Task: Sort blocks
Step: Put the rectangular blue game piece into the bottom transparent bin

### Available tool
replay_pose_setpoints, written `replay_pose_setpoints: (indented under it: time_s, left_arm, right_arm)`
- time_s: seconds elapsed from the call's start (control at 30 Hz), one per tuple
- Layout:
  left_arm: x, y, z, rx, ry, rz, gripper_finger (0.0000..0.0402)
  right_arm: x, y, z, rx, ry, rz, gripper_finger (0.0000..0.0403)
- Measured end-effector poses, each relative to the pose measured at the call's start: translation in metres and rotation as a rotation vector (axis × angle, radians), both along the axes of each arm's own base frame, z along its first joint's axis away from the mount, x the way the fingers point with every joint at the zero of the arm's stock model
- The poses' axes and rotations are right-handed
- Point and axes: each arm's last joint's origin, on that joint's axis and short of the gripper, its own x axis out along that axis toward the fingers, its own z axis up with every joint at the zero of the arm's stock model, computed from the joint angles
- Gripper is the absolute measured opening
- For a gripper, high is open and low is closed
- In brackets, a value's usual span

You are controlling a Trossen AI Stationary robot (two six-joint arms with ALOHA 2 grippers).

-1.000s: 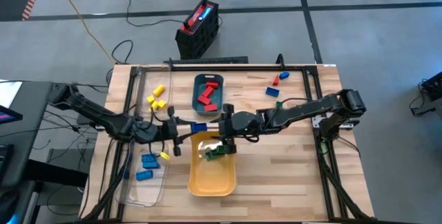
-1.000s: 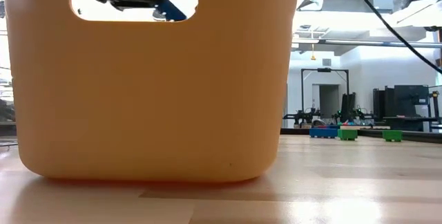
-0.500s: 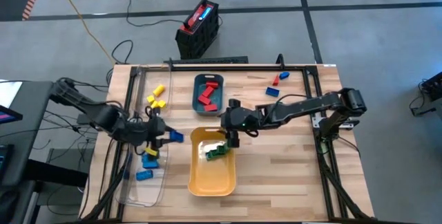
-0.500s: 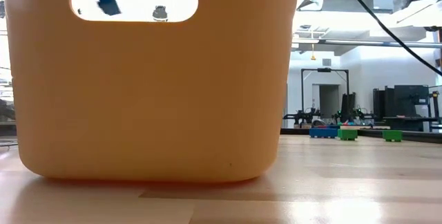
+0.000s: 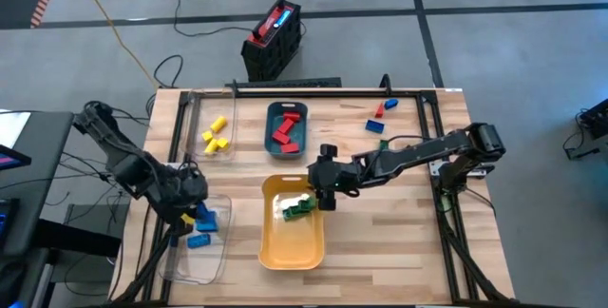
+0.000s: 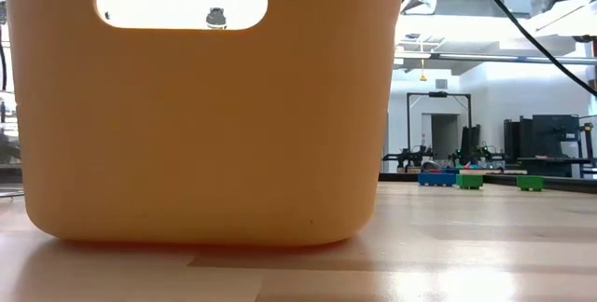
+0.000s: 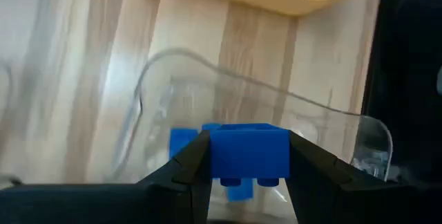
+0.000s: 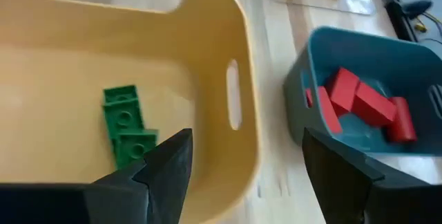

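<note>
Left pincer (image 5: 197, 211) is seen closed on a blue block (image 7: 248, 152), which is clamped between its two dark fingers (image 7: 190, 172) and held above the clear tray (image 5: 220, 251) at the left of the bench (image 5: 399, 241). Two more blue blocks (image 5: 198, 240) lie in that tray below the pincer, so the held block appears to be carried there because blue pieces are being gathered in it; release has not yet been made.

Right pincer (image 5: 326, 197) is held with its fingers spread wide and nothing between them, hovering at the rim of the yellow tray (image 5: 285, 256) in the middle of the bench. Green blocks (image 8: 128, 133) lie on that tray's floor just beside and beneath the open pincer, apart from it, which suggests green pieces are collected there.

Red blocks (image 8: 359, 103) are piled in the teal tray (image 5: 269, 123) just behind the yellow one. Yellow blocks (image 5: 215, 135) are grouped in a clear tray at the back left. A few loose blocks (image 5: 380, 115), red, blue and green, remain unsorted near the back right edge, well apart from both pincers.
</note>
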Motion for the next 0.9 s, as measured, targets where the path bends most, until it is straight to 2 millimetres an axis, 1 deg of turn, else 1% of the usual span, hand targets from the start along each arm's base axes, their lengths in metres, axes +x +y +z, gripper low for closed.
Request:
replay_pose_setpoints:
  time_s: [0.03, 0.1, 0.3, 0.4, 0.47, 0.6, 0.7, 0.8, 0.9]
  left_arm:
    - [-0.001, -0.001, -0.003, -0.004, 0.021, 0.027, 0.0137]
    - [0.0, -0.003, -0.016, 0.008, 0.079, 0.073, 0.0137]
    - [0.004, -0.011, -0.07, 0.048, 0.336, 0.106, 0.0137]
    - [0.007, -0.016, -0.087, 0.049, 0.404, 0.129, 0.0138]
    - [0.01, -0.018, -0.094, 0.062, 0.434, 0.148, 0.0156]
    - [0.015, -0.023, -0.102, 0.105, 0.47, 0.141, 0.0224]
    - [0.016, -0.024, -0.106, 0.128, 0.483, 0.107, 0.0259]
    - [0.017, -0.025, -0.102, 0.134, 0.498, 0.072, 0.0271]
    - [0.02, -0.026, -0.086, 0.143, 0.465, 0.072, 0.0269]
  right_arm:
    - [-0.001, 0.0, -0.001, -0.005, 0.007, -0.007, 0.0276]
    - [-0.001, -0.002, -0.001, -0.014, 0.009, -0.023, 0.0276]
    - [-0.001, -0.003, 0.0, -0.019, 0.005, -0.02, 0.0276]
    - [0.0, -0.004, 0.0, -0.019, 0.005, -0.024, 0.0276]
    - [0.0, -0.005, 0.0, -0.021, 0.006, -0.024, 0.0276]
    - [0.0, -0.005, 0.0, -0.023, 0.001, -0.021, 0.0276]
    - [0.0, -0.006, 0.0, -0.02, 0.001, -0.028, 0.0276]
    - [0.0, -0.006, 0.0, -0.015, 0.002, -0.033, 0.0276]
    - [0.0, -0.006, 0.001, -0.016, 0.002, -0.031, 0.0276]
